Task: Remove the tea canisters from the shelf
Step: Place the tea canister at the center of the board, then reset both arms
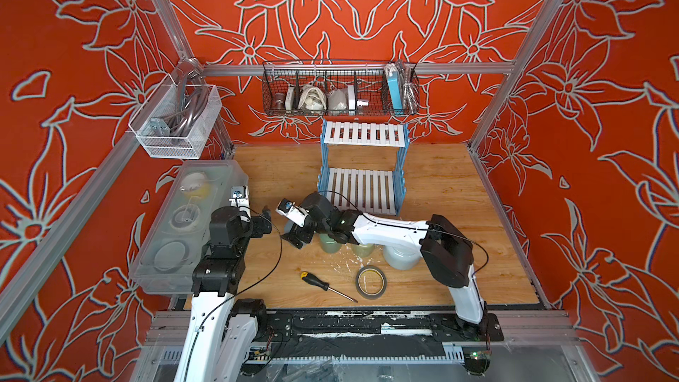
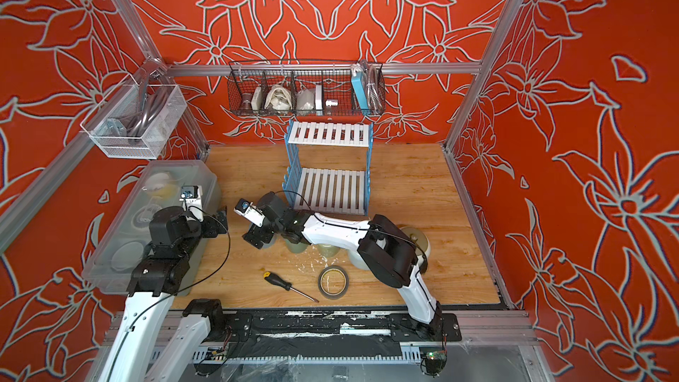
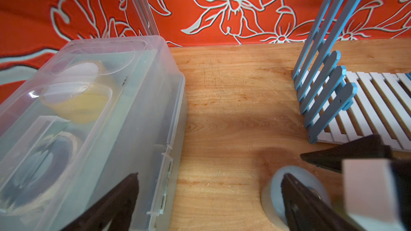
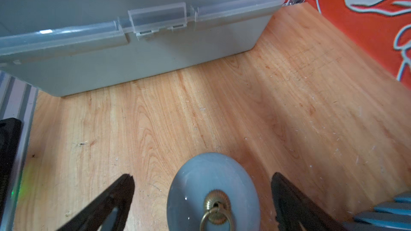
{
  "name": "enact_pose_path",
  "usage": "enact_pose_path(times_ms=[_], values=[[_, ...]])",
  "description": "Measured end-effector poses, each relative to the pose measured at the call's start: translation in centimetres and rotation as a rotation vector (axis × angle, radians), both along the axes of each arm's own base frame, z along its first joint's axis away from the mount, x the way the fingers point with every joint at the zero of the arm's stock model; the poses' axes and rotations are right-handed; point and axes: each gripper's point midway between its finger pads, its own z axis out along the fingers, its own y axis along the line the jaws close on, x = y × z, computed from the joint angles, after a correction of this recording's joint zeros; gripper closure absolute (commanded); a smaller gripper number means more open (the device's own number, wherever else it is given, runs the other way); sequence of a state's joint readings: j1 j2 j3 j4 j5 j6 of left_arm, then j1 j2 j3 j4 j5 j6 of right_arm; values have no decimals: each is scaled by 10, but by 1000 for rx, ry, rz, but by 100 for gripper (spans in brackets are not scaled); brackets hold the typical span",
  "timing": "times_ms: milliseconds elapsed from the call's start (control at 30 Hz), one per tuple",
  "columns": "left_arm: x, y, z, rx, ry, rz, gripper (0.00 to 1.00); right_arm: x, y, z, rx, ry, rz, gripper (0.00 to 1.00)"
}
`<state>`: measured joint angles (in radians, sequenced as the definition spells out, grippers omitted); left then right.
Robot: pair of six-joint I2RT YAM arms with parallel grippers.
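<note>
The shelf (image 1: 362,189) (image 2: 332,189) stands at the back of the table with both white slatted boards bare; it also shows in both wrist views, shelf (image 3: 378,98) (image 4: 389,210). On the wood in front stand a sage green canister (image 1: 330,246), a pale yellow-green canister (image 1: 363,249) and a large white canister (image 1: 400,259). A cream canister with an olive lid (image 2: 413,238) peeks from behind my right arm. My right gripper (image 4: 202,178) (image 1: 294,235) is open astride the grey-blue canister (image 4: 213,192), not touching it. My left gripper (image 3: 210,176) (image 1: 266,214) is open and empty, with that grey-blue canister (image 3: 273,187) just beyond one finger.
A clear lidded plastic box (image 1: 183,222) lies along the table's left side, close to my left gripper. A screwdriver (image 1: 323,284) and a grey tape roll (image 1: 371,281) lie near the front edge. A black wire basket (image 1: 340,90) and a white mesh basket (image 1: 176,123) hang on the walls.
</note>
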<state>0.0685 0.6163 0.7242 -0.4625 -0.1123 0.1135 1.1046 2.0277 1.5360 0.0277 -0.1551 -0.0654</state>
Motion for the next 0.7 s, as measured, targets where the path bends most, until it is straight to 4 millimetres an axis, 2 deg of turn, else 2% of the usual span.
enact_pose_path(times_ms=[200,400,500,700], values=[[0,-6,-1,-18,6,-27,1,-3,-30,22,1,-49,-45,1],[3,-17,4,-40,1,-76,1,-6,-72,35,-18,-104,-113,1],[5,-22,13,-44,-24,-102,1,-5,-90,47,-15,-138,-147,1],[10,-34,13,-54,-28,-163,1,1,-137,72,-1,-180,-224,1]])
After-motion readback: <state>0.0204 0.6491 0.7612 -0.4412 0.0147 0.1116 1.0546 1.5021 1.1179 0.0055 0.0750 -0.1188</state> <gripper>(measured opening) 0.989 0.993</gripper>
